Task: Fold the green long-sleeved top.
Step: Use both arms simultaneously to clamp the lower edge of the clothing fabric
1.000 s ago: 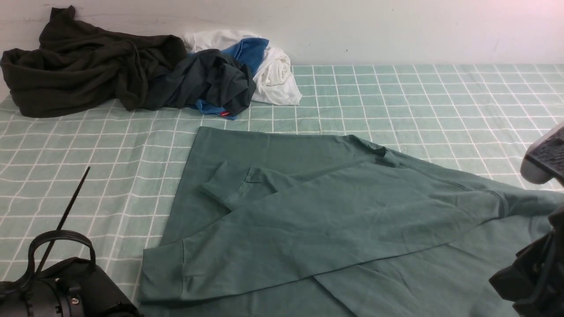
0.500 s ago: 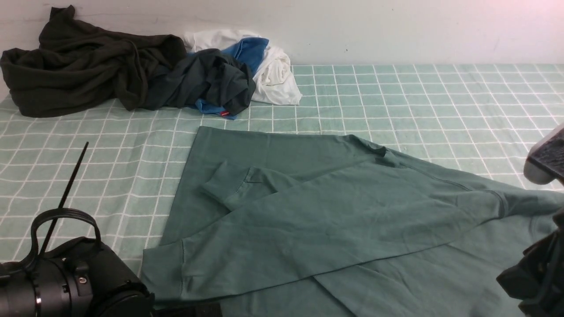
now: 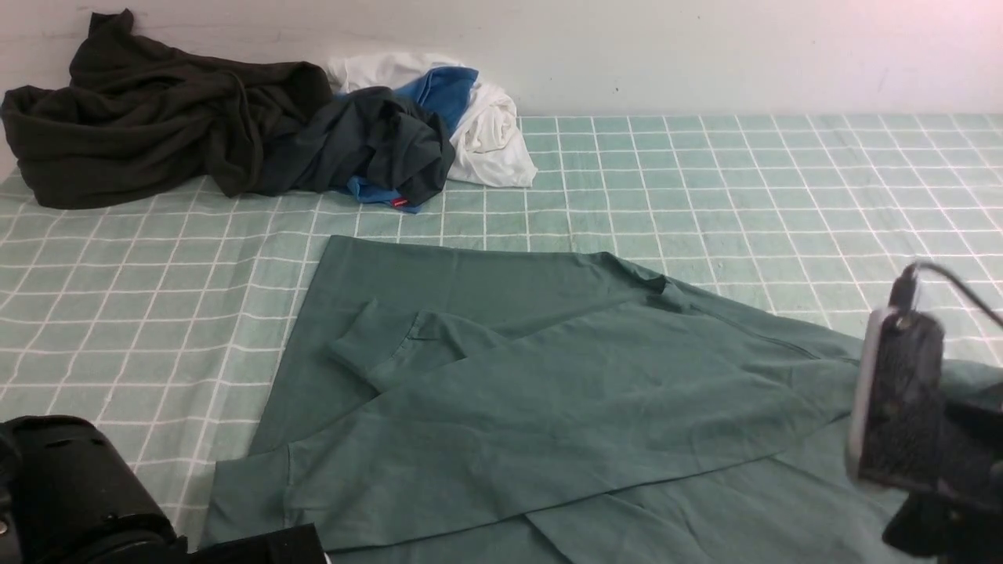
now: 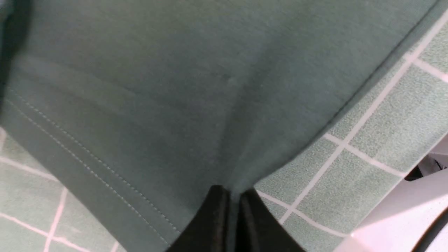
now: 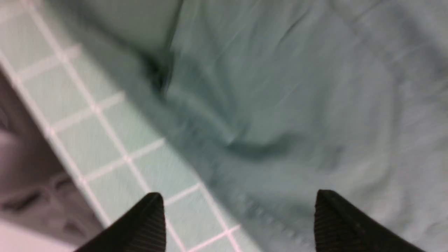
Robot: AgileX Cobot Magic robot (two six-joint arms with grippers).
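The green long-sleeved top (image 3: 548, 392) lies spread on the table (image 3: 783, 180), in the near middle and reaching toward the right edge of the front view. A pale green checked cloth (image 3: 117, 313) with white lines covers the table. One long sleeve (image 3: 501, 439) is folded slantwise across the body of the top, with its cuff (image 3: 251, 493) at the near left corner. A second cuff (image 3: 372, 348) lies farther in, on the body. The fabric is mostly flat, with shallow creases.

The left gripper (image 4: 232, 197) has its jaws pressed together on the edge of the top, pinching a small fold of fabric near a double-stitched hem (image 4: 80, 168). The checked cloth shows on either side of the fabric there. In the front view only the black bulk of the left arm (image 3: 78, 493) appears, at the near left corner beside the sleeve's cuff.

The right gripper (image 5: 238, 197) hangs over rumpled fabric near the top's edge, jaws spread wide and holding nothing; that view is blurred. In the front view the right arm (image 3: 897, 407) stands over the right side of the top.

At the far left, against the wall (image 3: 705, 47), a heap of other clothes lies well apart from the top: a dark olive garment (image 3: 141, 117), a dark navy garment (image 3: 376, 141), a blue garment (image 3: 443, 90) and a white garment (image 3: 494, 133).
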